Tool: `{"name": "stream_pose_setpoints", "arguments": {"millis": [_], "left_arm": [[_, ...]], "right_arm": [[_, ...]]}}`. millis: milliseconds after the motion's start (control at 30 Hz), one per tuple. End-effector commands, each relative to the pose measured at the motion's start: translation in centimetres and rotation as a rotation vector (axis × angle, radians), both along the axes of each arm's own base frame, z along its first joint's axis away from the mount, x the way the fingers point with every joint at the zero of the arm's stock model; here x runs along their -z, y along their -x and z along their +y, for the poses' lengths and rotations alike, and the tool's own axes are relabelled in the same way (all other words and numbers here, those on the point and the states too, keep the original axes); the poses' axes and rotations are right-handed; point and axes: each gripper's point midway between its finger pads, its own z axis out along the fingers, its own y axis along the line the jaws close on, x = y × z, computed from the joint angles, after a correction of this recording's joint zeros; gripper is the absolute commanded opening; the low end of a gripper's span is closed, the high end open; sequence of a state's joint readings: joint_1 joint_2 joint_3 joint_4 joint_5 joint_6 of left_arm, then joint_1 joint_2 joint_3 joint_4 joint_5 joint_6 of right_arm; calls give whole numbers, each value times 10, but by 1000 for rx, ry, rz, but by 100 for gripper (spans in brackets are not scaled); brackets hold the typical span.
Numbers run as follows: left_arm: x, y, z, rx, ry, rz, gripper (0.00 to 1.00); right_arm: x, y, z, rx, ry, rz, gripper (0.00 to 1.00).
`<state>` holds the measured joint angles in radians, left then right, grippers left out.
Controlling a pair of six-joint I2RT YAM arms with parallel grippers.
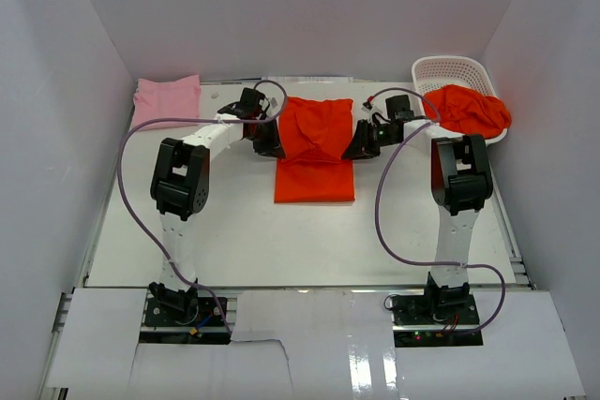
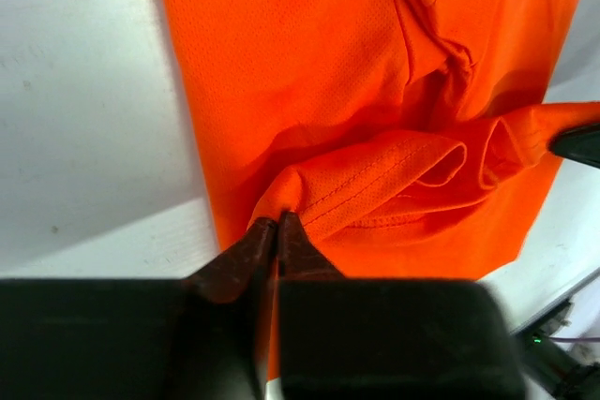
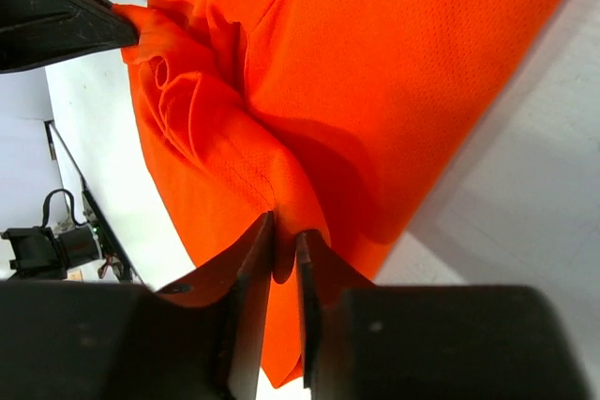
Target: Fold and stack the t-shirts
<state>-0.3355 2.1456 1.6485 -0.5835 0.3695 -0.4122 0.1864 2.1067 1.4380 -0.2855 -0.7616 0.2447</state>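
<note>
White walls box in a pale table (image 1: 281, 241), and an orange shirt (image 1: 314, 152) lies near its middle, the far part bunched up over a flat near part. At its left edge, the left gripper (image 2: 277, 227) has its jaws nearly together, pinching a stitched fold of the cloth. At the right edge, the right gripper (image 3: 284, 241) holds a pleat in a narrow gap. A folded pink shirt (image 1: 167, 98) sits at the far left corner, and more orange shirts (image 1: 472, 110) are heaped in a white basket (image 1: 450, 67) at the far right
</note>
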Motion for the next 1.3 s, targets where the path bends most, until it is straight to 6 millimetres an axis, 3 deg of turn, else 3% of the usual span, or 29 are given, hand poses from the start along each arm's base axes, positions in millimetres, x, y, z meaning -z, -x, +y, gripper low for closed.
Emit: {"name": "stream_pose_setpoints", "arguments": {"millis": [0, 133, 267, 333, 433, 467, 567, 667, 833, 933, 967, 1033, 1067, 1100, 1133, 1167, 1267], "left_arm": [[-17, -20, 0, -23, 6, -71, 20], [-25, -26, 1, -45, 4, -95, 35], [-43, -35, -5, -62, 39, -126, 36], [-62, -44, -8, -75, 60, -167, 36], [-91, -57, -10, -101, 79, -237, 36], [-99, -62, -8, -117, 80, -260, 36], [-128, -71, -8, -135, 93, -335, 37], [-149, -74, -6, -147, 100, -387, 37], [-155, -66, 1, -156, 89, -403, 39], [-163, -51, 0, -139, 118, -410, 40], [-155, -44, 1, -131, 125, -395, 40], [-172, -30, -6, -99, 190, -422, 40], [-152, -16, -6, -81, 195, -377, 40], [-160, -6, -8, -64, 223, -391, 41], [-161, -1, -12, -48, 261, -397, 41], [-140, 12, -12, -37, 266, -350, 41], [-134, 31, -24, 5, 359, -323, 40]], "right_arm": [[-13, -20, 1, 6, -15, -70, 24], [-16, -24, 0, 12, -7, -85, 31], [-26, -30, -1, 23, -6, -124, 37], [-34, -33, -1, 37, -3, -146, 40], [-46, -39, -1, 50, -2, -187, 56], [-50, -42, -1, 53, -3, -200, 68], [-61, -47, -3, 71, 3, -246, 90], [-78, -50, -3, 85, -12, -307, 90], [-92, -46, -3, 92, -30, -354, 90], [-92, -40, 0, 84, -54, -351, 90], [-92, -35, 3, 68, -75, -343, 90], [-93, -30, 8, 51, -87, -356, 94], [-93, -26, 13, 37, -95, -358, 95], [-94, -23, 16, 30, -105, -354, 97], [-90, -19, 19, 24, -118, -335, 91], [-93, -17, 26, 16, -161, -318, 84], [-92, -11, 41, -10, -256, -289, 55]]}}
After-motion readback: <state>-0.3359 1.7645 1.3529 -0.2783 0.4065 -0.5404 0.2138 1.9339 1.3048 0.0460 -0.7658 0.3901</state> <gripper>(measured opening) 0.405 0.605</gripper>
